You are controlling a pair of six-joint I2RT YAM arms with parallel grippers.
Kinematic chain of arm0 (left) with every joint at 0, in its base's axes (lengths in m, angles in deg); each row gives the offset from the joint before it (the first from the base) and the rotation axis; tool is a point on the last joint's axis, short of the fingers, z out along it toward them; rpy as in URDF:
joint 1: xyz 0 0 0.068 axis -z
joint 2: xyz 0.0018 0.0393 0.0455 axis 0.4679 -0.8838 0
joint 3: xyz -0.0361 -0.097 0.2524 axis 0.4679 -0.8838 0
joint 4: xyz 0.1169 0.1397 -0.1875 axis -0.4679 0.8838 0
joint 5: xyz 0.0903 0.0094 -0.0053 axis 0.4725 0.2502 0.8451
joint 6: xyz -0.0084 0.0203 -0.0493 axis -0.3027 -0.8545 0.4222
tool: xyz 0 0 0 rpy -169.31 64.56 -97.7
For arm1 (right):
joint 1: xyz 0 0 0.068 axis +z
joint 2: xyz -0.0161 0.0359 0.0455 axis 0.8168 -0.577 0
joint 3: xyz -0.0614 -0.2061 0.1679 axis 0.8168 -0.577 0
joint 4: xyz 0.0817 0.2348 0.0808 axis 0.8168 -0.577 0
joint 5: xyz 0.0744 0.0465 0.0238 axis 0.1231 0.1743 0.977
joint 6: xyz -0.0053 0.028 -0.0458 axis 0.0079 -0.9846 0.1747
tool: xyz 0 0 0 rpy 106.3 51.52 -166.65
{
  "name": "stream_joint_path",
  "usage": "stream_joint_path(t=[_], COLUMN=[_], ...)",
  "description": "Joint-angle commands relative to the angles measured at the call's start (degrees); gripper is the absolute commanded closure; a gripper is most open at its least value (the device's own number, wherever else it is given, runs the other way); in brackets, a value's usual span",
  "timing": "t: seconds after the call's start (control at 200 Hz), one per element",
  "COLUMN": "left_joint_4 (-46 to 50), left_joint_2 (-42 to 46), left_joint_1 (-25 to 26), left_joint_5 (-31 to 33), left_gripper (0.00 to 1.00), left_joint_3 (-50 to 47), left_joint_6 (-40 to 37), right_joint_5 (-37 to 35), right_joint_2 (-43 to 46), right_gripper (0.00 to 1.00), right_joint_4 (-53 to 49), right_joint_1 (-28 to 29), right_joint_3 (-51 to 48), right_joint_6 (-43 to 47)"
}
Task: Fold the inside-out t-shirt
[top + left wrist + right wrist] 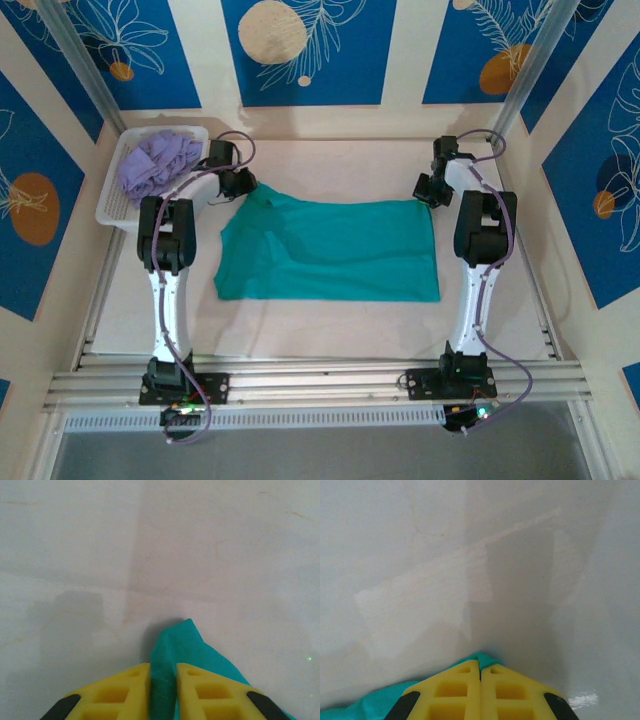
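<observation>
The inside-out t-shirt [330,250] lies spread on the table as a plain teal sheet, wider than deep. My left gripper [240,186] sits at its far left corner. In the left wrist view the yellow fingers [125,690] of that gripper [163,682] are closing on a raised fold of teal cloth [175,640]. My right gripper [428,190] is at the far right corner. In the right wrist view its yellow fingers [510,690] are pressed together, and the gripper [480,666] pinches a small tip of the teal shirt [482,657].
A white mesh basket [110,205] at the far left holds a lavender garment [160,160]. Aluminium rails [320,380] run along the table's near edge by the arm bases. Bare pale tabletop [330,165] lies beyond the shirt toward the back wall.
</observation>
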Motion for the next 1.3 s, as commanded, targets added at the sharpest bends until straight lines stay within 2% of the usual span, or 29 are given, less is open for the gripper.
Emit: stream_joint_path(t=[0.0, 0.15, 0.335, 0.55, 0.86, 1.02, 1.29], left_joint_4=[1.34, 1.44, 0.22, -4.62, -7.84, -5.71, 4.05], left_joint_2=[0.65, 1.54, 5.77, 18.02, 38.99, 48.03, 58.3], left_joint_1=[-0.9, -1.18, -1.31, -1.4, -2.19, -2.98, -5.09], left_joint_5=[-1.23, -1.28, -2.49, -3.38, -6.94, -9.53, -10.64], left_gripper=[0.89, 1.0, 1.0, 1.0, 1.0, 1.0, 1.0], left_joint_3=[1.4, 1.4, -0.51, -10.91, -30.07, -37.33, -43.35], left_joint_6=[-0.7, -0.77, -0.45, 1.4, 6.8, 9.6, 7.88], right_joint_5=[1.6, 1.38, 1.84, 3.06, 2.89, 3.27, 4.11], right_joint_2=[1.9, 2.77, 5.14, 10.54, 22.55, 28.05, 34.98], right_gripper=[0.95, 0.96, 0.96, 0.98, 0.99, 0.99, 0.99], right_joint_4=[-0.65, -0.49, 1.56, 5.66, 9.67, 11.08, 12.32], right_joint_1=[0.15, -0.03, -0.47, -0.47, -1.82, -2.72, -3.01], right_joint_3=[-1.3, -1.52, -3.22, -7.39, -18.95, -25.09, -34.27], right_joint_6=[1.24, 1.33, 2.54, 4.22, 4.14, 2.9, 0.57])
